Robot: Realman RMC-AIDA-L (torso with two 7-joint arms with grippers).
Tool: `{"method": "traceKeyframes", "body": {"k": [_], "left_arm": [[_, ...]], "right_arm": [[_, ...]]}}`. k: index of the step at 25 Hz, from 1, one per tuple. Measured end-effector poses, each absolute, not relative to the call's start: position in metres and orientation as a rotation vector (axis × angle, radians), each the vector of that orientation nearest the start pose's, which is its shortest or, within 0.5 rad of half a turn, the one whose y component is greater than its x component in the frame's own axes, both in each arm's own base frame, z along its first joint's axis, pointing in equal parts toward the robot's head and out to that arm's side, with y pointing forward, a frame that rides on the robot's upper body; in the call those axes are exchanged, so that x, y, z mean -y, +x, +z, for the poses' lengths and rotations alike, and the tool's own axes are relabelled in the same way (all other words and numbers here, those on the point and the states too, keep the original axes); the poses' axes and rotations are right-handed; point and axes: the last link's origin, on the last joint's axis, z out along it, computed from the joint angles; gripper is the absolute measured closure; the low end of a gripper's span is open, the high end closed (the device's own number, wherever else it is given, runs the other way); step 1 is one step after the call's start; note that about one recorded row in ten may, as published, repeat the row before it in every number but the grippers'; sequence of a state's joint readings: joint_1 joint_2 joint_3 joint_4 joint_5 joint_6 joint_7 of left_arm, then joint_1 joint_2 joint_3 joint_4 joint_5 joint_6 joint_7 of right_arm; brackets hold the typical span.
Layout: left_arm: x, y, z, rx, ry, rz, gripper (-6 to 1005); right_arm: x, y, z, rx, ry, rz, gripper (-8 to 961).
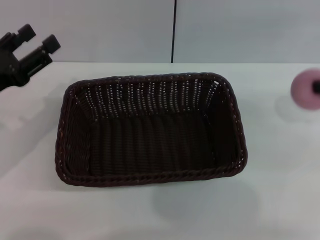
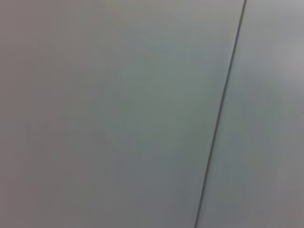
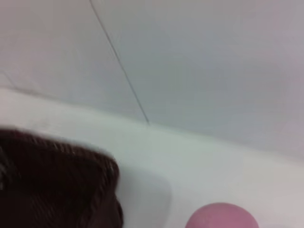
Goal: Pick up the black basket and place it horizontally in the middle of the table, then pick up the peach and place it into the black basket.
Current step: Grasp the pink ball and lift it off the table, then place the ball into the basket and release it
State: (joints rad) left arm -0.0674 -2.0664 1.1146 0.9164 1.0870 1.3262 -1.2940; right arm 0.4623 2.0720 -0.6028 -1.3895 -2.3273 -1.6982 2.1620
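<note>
The black basket [image 1: 150, 129] lies lengthwise across the middle of the white table [image 1: 150, 215], open side up and empty. One corner of it shows in the right wrist view [image 3: 57, 185]. The pink peach [image 1: 305, 89] is at the far right edge, blurred and raised above the table, with its shadow below it. A dark bit of my right gripper [image 1: 316, 87] touches it at the frame edge. The peach also shows close up in the right wrist view [image 3: 221, 216]. My left gripper [image 1: 39, 39] is open and empty, raised at the far left, behind the basket's left end.
A grey wall with a dark vertical seam [image 1: 174, 30] stands behind the table. The left wrist view shows only that wall. Bare tabletop lies in front of the basket and on both sides of it.
</note>
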Motion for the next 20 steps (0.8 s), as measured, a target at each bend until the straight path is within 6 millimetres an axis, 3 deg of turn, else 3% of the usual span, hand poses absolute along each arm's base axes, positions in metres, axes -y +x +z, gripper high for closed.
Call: {"method": "traceKeyframes", "body": {"k": [1,3,4,5,7,13,14,15,20], "left_arm": [[-0.284,-0.289,0.065,0.619,-2.073,-1.091,217],[-0.281,-0.295,0.056,0.637,-2.078,-1.085,217],[-0.281,-0.296,0.055,0.642,-2.079,-1.085,217],[-0.280,-0.297,0.053,0.647,-2.081,-1.084,217],[-0.277,-0.301,0.047,0.655,-2.085,-1.082,217],[-0.267,-0.310,0.038,0.627,-2.058,-1.089,218],[-0.266,-0.312,0.039,0.631,-2.044,-1.097,218],[-0.264,-0.313,0.038,0.634,-2.035,-1.102,218],[-0.261,-0.316,0.038,0.634,-2.017,-1.117,218]], "right_arm": [[-0.332,0.258,0.126,-1.080,-2.371,0.255,684],[-0.329,0.237,0.136,-0.989,-2.401,0.304,691],[-0.327,0.215,0.137,-0.896,-2.465,0.363,695],[-0.327,0.215,0.137,-0.896,-2.465,0.363,698],[-0.326,0.195,0.130,-0.816,-2.550,0.440,705],[-0.338,0.160,0.088,-0.754,-2.769,0.563,778],[-0.344,0.154,0.073,-0.762,-2.832,0.567,785],[-0.344,0.154,0.073,-0.762,-2.832,0.567,793],[-0.353,0.149,0.031,-0.777,-3.000,0.516,774]]}}
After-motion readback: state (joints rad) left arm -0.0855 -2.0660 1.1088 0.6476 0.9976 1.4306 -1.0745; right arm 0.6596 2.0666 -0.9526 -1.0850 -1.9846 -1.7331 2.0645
